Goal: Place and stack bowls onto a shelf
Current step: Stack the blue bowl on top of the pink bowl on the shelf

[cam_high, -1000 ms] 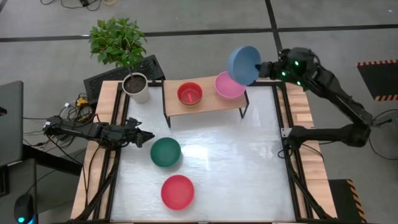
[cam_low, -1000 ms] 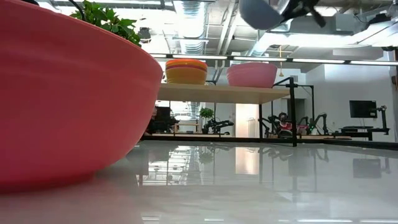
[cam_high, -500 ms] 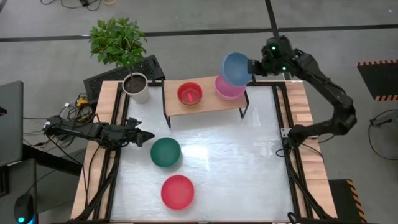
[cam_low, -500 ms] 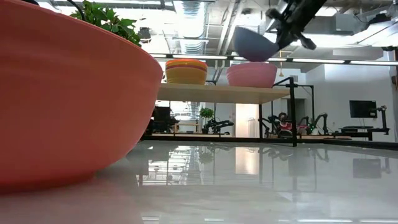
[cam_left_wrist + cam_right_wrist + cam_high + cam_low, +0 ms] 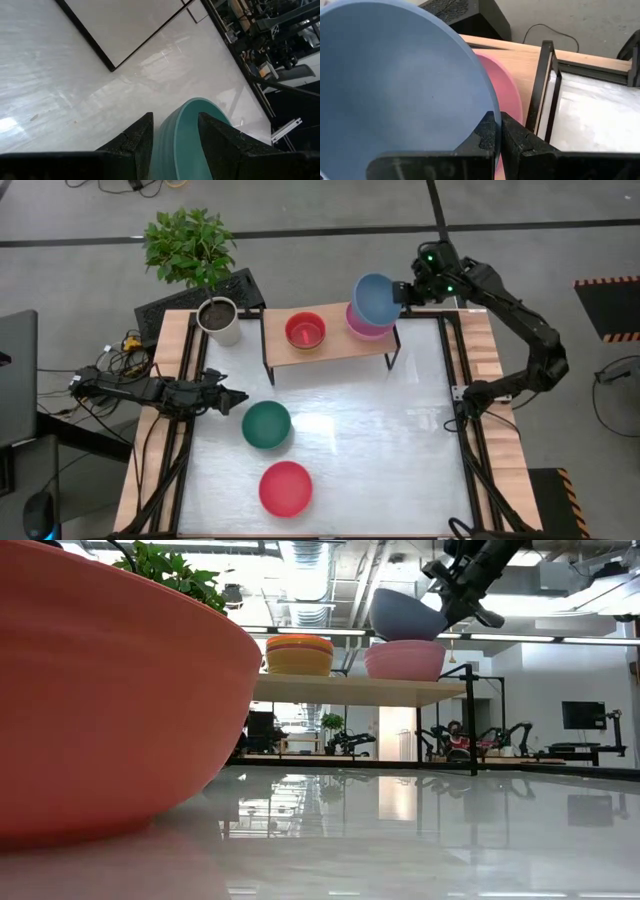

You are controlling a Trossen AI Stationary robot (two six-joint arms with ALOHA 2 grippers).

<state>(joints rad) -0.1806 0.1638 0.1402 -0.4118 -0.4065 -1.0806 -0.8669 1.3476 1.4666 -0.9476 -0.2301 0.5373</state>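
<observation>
Blue bowl (image 5: 375,298) sits tilted just above the pink bowl (image 5: 358,325) at the shelf's (image 5: 330,340) right end, rim pinched by the right hand (image 5: 400,292). Right wrist view shows one finger inside the wall, one outside, clamped on the edge. That rim grip prob. lets the bowl drop mouth-up into the pink one w/o the fingers fouling the nest. In the low view its underside is just about at the pink rim; can't tell if touching. Judged: mid-placement, not seated yet.

Further left on the shelf: a small red bowl (image 5: 305,331) on top of a stack; low view shows orange and yellow sides under it.

Dark green bowl (image 5: 266,424) and big red bowl (image 5: 285,487) wait on the white counter (image 5: 400,440). Left hand (image 5: 232,400) lies low by the counter's left edge, fingers part open just short of and above the green bowl's rim w/o gripping, likely lined up for it.
</observation>
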